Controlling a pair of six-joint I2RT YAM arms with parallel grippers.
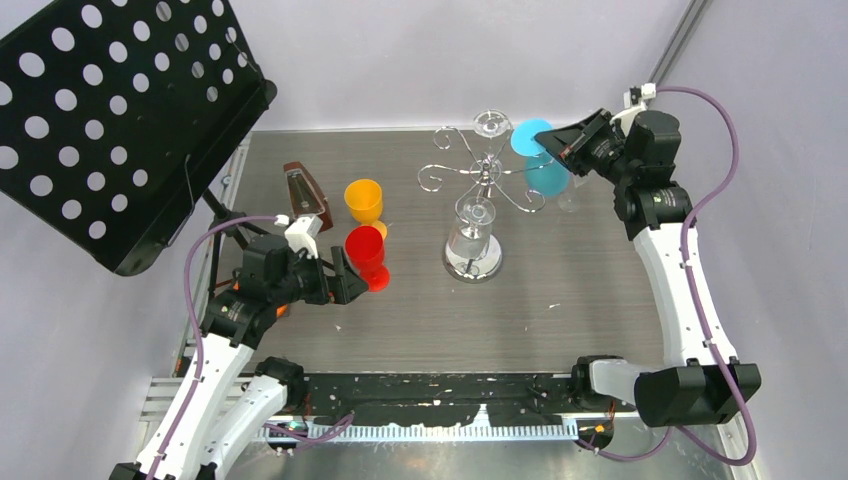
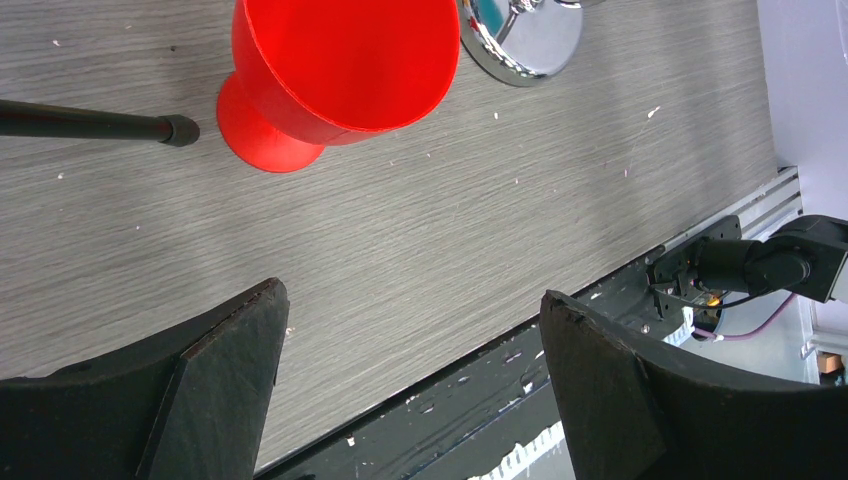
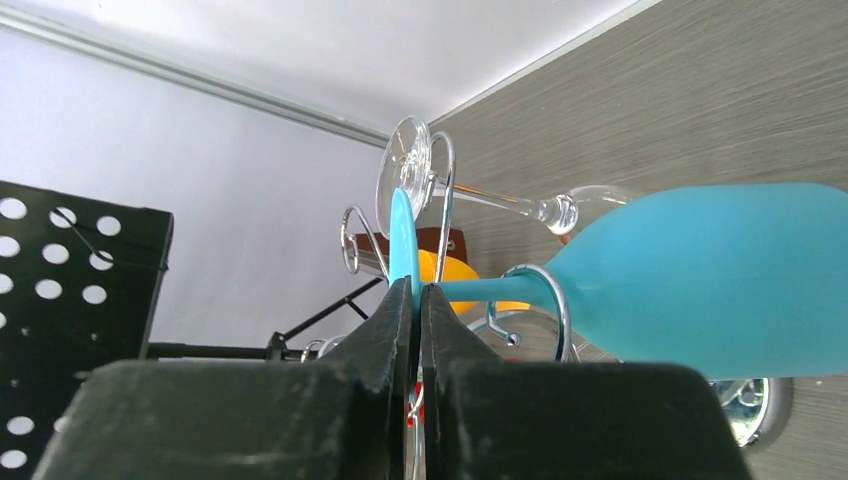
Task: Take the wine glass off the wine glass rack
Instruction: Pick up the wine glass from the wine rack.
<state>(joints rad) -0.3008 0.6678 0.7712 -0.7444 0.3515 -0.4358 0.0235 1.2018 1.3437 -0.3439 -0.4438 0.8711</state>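
Top view: the right gripper [image 1: 548, 142] is clamped on the foot of the blue wine glass [image 1: 545, 172], which hangs at the right of the wine glass rack [image 1: 482, 180]. The lift-off step is in hand.

Left wrist view: the left gripper [image 2: 412, 305] stands wide and empty, short of the rack's base.

Right wrist view: the stem sits in a wire loop [image 3: 553, 300]. The next move probably calls for sliding it outward, away from the clear glass [image 3: 480, 190] and toward the bare table [image 3: 720, 90] beyond the rack.

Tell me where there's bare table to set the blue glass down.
Free: the near strip of table, bordered by the red cup, the rack base and the right arm. Crowded: far left, around the orange cup and metronome.
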